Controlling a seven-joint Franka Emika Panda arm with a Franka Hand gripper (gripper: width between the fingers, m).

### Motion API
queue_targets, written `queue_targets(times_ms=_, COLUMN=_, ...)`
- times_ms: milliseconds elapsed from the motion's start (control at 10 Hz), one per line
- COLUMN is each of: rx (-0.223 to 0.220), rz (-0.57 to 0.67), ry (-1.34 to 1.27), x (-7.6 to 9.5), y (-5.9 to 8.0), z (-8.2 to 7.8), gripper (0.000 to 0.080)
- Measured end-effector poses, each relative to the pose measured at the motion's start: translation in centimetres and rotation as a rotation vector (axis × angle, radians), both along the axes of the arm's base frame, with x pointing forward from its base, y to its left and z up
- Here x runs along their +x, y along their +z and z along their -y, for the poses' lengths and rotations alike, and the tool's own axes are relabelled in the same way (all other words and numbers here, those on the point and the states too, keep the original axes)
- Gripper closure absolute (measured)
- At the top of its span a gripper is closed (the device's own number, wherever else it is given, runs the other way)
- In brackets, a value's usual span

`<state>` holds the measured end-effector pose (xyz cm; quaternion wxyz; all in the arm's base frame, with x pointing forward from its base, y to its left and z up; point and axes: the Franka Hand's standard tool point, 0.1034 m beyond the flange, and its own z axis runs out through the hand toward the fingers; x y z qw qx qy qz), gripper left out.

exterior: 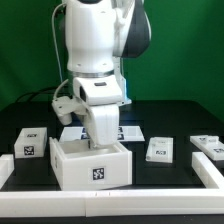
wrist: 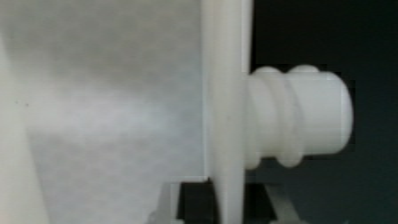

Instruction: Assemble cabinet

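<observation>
The white arm reached down in the middle of the black tabletop. Its tool was low at the open top of the cabinet body, the biggest white piece. The cabinet body sat near the front of the tabletop, just under the arm. It was a white box, and on its front wall was a black-and-white square tag.

In the exterior view, the tips of the tool were hidden by the box wall. The tool was nearly closed, most likely holding something.

A small white block with a tag sat on the exterior view's left, apart from the box. A second small block sat on the exterior view's right, also apart from the box. Farther to that side, by the edge, was one more white piece. Behind the arm lay the marker board, flat on the tabletop. A low white rail ran along the front.

The wrist view was very close and blurry. A big white panel filled much of it, and its thin edge stood straight. A round white knob with ridges stuck out from the panel's far side, with dark behind it. Two darker bits sat on either side of the thin edge, but they were too blurry to name.
</observation>
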<state>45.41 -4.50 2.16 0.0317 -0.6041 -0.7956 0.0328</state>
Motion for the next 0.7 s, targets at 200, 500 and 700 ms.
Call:
queue_targets(times_ms=200, rx=0.001, rz=0.018, ry=-0.062, x=1.7, y=0.0, z=-2.3, gripper=0.0758)
queue_targets(times_ms=500, rx=0.013, rz=0.053, ry=-0.186, x=4.8, y=0.0, z=-6.8, gripper=0.0758)
queue_targets(times_ms=700, rx=0.014, rz=0.061, ry=-0.261, x=5.8, y=0.1, z=-9.8, gripper=0.0759)
